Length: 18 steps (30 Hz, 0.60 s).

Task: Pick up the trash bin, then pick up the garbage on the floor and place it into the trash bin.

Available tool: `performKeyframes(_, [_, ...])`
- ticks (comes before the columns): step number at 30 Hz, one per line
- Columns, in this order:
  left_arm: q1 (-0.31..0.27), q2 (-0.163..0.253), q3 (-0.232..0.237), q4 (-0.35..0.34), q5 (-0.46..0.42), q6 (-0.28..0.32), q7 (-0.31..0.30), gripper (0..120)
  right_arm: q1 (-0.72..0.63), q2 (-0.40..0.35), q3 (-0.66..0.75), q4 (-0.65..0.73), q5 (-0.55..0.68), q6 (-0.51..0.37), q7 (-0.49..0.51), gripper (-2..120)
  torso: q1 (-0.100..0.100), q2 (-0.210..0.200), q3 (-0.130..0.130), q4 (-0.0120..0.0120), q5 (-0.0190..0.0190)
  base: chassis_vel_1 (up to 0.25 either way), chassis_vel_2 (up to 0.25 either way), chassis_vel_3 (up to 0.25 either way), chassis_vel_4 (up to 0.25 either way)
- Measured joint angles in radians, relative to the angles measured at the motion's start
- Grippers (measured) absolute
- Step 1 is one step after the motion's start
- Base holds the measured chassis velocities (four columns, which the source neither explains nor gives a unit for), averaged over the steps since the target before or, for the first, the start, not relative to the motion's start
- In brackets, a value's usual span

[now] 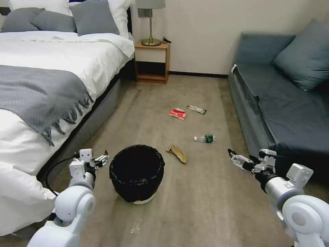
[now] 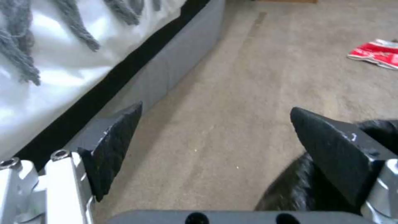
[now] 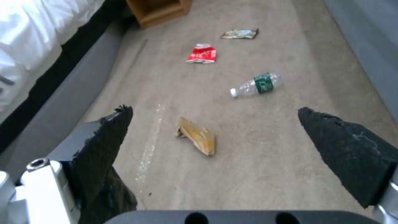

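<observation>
Your round trash bin (image 1: pixel 137 174), lined in wrinkled black plastic on a white base, stands on the carpeted floor (image 1: pixel 192 212) near the bed's edge, not yet lifted. Left pincer (image 1: pixel 102 160) sits just beside its rim, jaws apart; right pincer (image 1: pixel 236 159) hovers apart too. Risk, in my judgement: gripping only the loose liner would let the bin slip. Tan paper wrapper (image 1: pixel 177 153) lies nearest.

We see the trash bin (image 1: pixel 137 173) on the floor (image 1: pixel 205 206) between bed (image 1: pixel 41 103) and sofa (image 1: pixel 284 109). Beyond it lie the paper wrapper (image 1: pixel 177 153), bottle (image 1: pixel 204 138), snack packet (image 1: pixel 178 113) and bar wrapper (image 1: pixel 196 109), farthest toward the nightstand (image 1: pixel 152 61).
</observation>
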Motion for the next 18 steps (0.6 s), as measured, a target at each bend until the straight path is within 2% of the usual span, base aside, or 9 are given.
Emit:
performKeyframes(4, [-0.019,0.014,0.01,0.005,-0.048,0.027,-0.027,95,-0.005,0.011,0.001,0.007,0.006,-0.004,0.001,100,0.0,0.0,0.0,-0.0001,0.0001,0.0,0.0,0.0,0.0])
performKeyframes(6, [-0.037,0.028,0.04,0.009,-0.106,0.05,-0.065,94,-0.013,0.027,0.005,0.01,0.01,-0.009,0.002,100,0.0,0.0,0.0,-0.0001,0.0002,0.0,0.0,0.0,0.0])
performKeyframes(9, [-0.048,0.037,0.059,0.01,-0.138,0.063,-0.081,94,-0.019,0.037,0.007,0.014,0.01,-0.011,0.003,100,0.0,0.0,0.0,-0.0001,0.0001,0.0,0.0,0.0,0.0])
performKeyframes(13, [-0.061,0.055,0.086,0.011,-0.163,0.079,-0.077,94,-0.035,0.048,0.013,0.024,0.004,-0.011,0.003,100,0.0,0.0,0.0,-0.0001,0.0002,0.0,0.0,0.0,0.0])
performKeyframes(18, [-0.066,0.058,0.105,0.016,-0.171,0.094,-0.057,94,-0.053,0.054,0.022,0.035,-0.007,-0.004,0.003,100,0.0,0.0,0.0,-0.0001,0.0002,0.0,0.0,0.0,0.0])
